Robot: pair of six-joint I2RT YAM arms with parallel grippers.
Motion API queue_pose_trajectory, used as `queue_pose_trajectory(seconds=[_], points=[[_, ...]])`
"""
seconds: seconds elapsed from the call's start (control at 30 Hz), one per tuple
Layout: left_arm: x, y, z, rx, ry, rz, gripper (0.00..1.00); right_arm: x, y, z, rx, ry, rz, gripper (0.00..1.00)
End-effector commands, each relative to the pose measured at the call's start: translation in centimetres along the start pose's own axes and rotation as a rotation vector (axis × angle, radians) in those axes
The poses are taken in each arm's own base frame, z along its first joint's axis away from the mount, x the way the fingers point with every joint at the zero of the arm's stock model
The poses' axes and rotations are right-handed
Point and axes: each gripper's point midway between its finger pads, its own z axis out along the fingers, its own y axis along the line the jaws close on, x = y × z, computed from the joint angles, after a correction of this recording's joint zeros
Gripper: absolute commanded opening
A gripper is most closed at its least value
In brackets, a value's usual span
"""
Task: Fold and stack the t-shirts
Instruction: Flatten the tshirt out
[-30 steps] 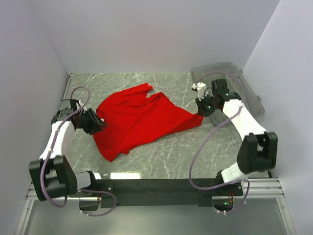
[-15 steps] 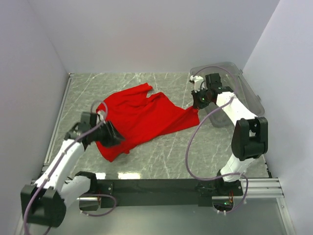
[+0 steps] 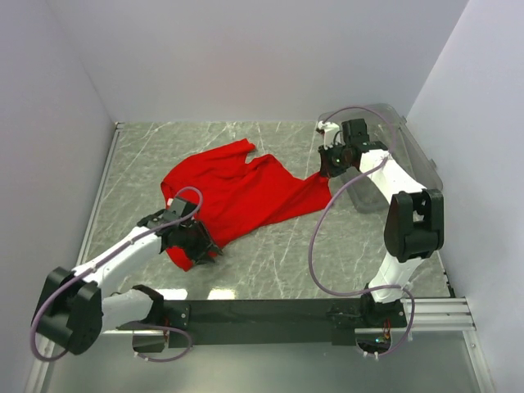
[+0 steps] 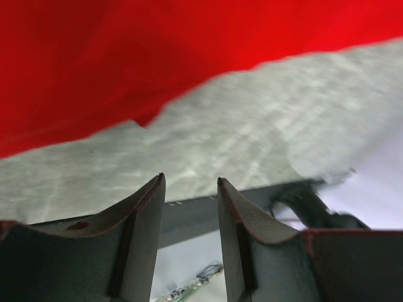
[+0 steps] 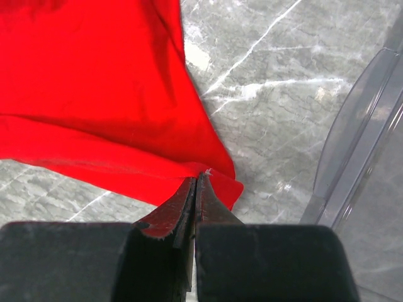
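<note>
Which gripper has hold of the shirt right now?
The right gripper, pinched shut on a corner of the red t-shirt; the left gripper stands open and empty.

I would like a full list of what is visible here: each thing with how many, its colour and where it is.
t-shirt: one, red, lying crumpled on the middle of the table
bin: one, clear, far right corner of the table
table: one, grey marble pattern, under everything
walls: three, white, on the left, far and right sides
arms: two, white and black, reaching in from the near edge
left gripper: one, dark, open and empty, at the t-shirt's near left edge
right gripper: one, dark, shut on the t-shirt's right corner, beside the bin
</note>
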Motion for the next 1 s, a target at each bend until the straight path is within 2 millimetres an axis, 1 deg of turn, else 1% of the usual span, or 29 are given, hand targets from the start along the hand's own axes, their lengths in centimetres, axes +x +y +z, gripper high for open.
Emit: queue_pose_trajectory(seconds=[0.0,0.07,0.1,0.13,0.17,0.23,0.27,0.3,0.37,0.5,0.57,0.63,0.67,0.73,0.77,0.8,0.83,0.87,0.9,0.97], points=[[-1.1,0.2,0.5,-0.08,-0.074,-0.032,0.44,-1.6,0.3,-0.7,0.005,-0.066,-0.016,0.0],[-1.6,0.3,0.5,-0.106,-0.093,-0.041,0.44,-1.5,0.4,-0.6,0.005,-0.066,-0.01,0.0],[-1.8,0.9,0.7,-0.152,-0.093,-0.05,0.45,-1.5,0.4,-0.7,0.003,-0.066,-0.007,0.0],[-2.0,0.9,0.8,-0.168,-0.1,-0.046,0.45,-1.4,0.5,-0.6,0.0,-0.065,-0.006,0.0],[-2.8,0.8,0.6,-0.189,-0.133,-0.04,0.45,-1.4,0.5,-0.6,0.0,-0.067,-0.001,0.0],[-3.2,1.9,1.1,-0.269,-0.133,-0.047,0.45,-1.5,0.6,-0.7,-0.002,-0.07,0.0,0.0],[-3.5,1.8,1.2,-0.284,-0.142,-0.049,0.44,-1.4,0.6,-0.7,-0.001,-0.068,-0.001,0.0],[-3.6,2.3,1.6,-0.316,-0.14,-0.049,0.44,-1.5,0.6,-0.8,-0.001,-0.07,0.0,0.0],[-3.9,2.0,2.0,-0.319,-0.142,-0.039,0.43,-1.3,0.6,-0.8,0.002,-0.066,-0.006,0.0],[-4.2,2.3,3.0,-0.36,-0.135,-0.016,0.4,-1.4,0.6,-0.9,0.002,-0.067,-0.009,0.0],[-4.3,2.5,3.2,-0.377,-0.131,0.001,0.36,-1.4,0.6,-0.9,0.004,-0.068,-0.007,0.0],[-4.4,2.6,3.5,-0.398,-0.124,0.011,0.36,-1.4,0.6,-0.9,0.003,-0.069,-0.005,0.0],[-4.5,2.3,3.4,-0.396,-0.123,0.022,0.34,-1.4,0.6,-0.9,0.004,-0.069,-0.002,0.0],[-5.4,2.5,3.4,-0.426,-0.16,0.042,0.27,-1.4,0.6,-1.0,0.004,-0.07,-0.001,0.0],[-5.5,2.8,3.5,-0.447,-0.159,0.052,0.18,-1.3,0.7,-0.9,0.002,-0.067,0.001,0.0],[-5.7,2.8,3.6,-0.451,-0.161,0.058,0.15,-1.4,0.6,-1.0,0.004,-0.07,0.001,0.0],[-5.9,2.8,3.7,-0.455,-0.165,0.073,0.08,-1.2,0.6,-1.0,0.003,-0.066,0.002,0.0],[-5.9,2.8,3.7,-0.458,-0.164,0.079,0.03,-1.3,0.6,-1.0,0.003,-0.067,0.002,0.0],[-5.8,2.8,3.8,-0.46,-0.16,0.089,0.01,-1.2,0.6,-1.0,0.005,-0.067,0.002,0.0],[-6.0,1.7,3.2,-0.427,-0.171,0.133,0.01,-1.2,0.7,-1.1,0.004,-0.066,-0.001,0.0]])
